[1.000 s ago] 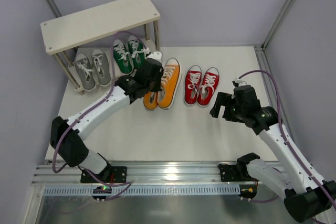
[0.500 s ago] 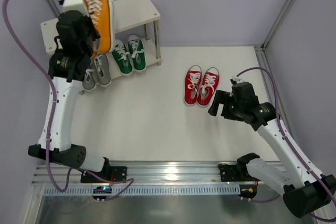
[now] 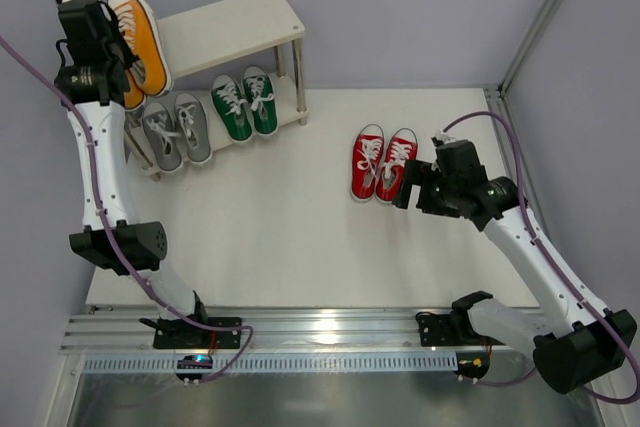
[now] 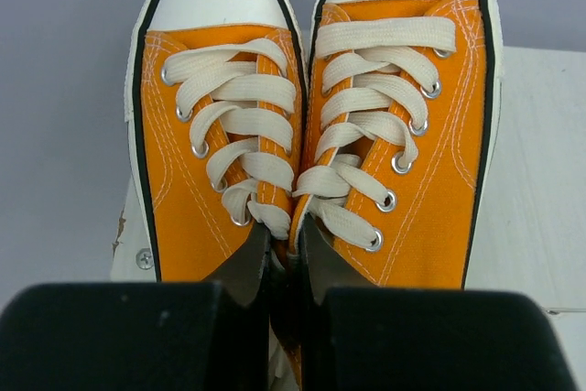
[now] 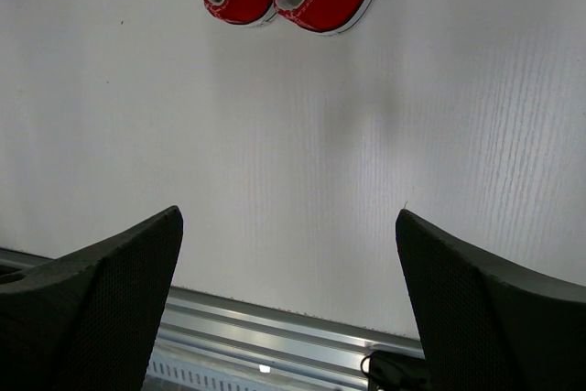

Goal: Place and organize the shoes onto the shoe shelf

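Nearest the arm bases, over the white table (image 3: 300,237), the right end effector (image 5: 288,295) is released: its two dark fingers (image 5: 101,299) stand wide apart with nothing between them. It hovers near the heel end of the pair of red canvas low-top sneakers with white laces (image 3: 384,164), not touching it. That red pair lies side by side on the table, heels toward the arms, well apart from the shelf. Farther back on the left stands the two-tier shoe shelf of pale wooden boards on thin round posts (image 3: 235,27). Its lower tier holds the pair of grey canvas sneakers (image 3: 176,131) on the left, with the pair of green canvas sneakers (image 3: 245,104) just beside it on the right. Farthest, at the shelf's left end, the left end effector (image 4: 284,254) is clenched on the pressed-together inner collars of the pair of orange canvas sneakers with cream laces and white toe caps (image 4: 311,135). This pair is held raised over the top board, toes pointing away from the wrist. Contact between soles and board cannot be determined.
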{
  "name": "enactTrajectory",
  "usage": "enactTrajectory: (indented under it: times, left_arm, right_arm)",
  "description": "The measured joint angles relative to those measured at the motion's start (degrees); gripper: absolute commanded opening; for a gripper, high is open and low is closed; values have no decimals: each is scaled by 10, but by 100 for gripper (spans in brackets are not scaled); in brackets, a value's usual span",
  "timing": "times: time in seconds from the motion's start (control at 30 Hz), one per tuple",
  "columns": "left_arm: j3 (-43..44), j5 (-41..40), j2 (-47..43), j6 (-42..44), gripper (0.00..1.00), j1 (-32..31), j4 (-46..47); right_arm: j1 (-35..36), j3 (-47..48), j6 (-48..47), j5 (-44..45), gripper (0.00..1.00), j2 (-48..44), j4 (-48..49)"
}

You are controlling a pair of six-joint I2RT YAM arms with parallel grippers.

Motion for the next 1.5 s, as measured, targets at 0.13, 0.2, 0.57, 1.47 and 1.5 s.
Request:
enactTrajectory:
  times: [0.13, 0.2, 0.57, 1.47, 1.5]
  left_arm:
    - [0, 10, 17, -2, 0, 13, -12]
    - [1, 15, 18, -2, 0, 17, -12]
    - [38, 30, 28, 10, 0, 20, -11]
    - [46, 40, 61, 3, 75, 16, 94]
    - [36, 43, 50, 0, 78, 12, 95]
  right_arm:
    - [0, 12, -6, 0, 98, 20, 0]
    - [0, 16, -9, -2, 98, 29, 0]
    - [0, 35, -16, -8, 98, 65, 0]
    - [0, 70, -30, -22, 98, 123, 4]
    - [0, 70, -29, -22, 98, 123, 6]
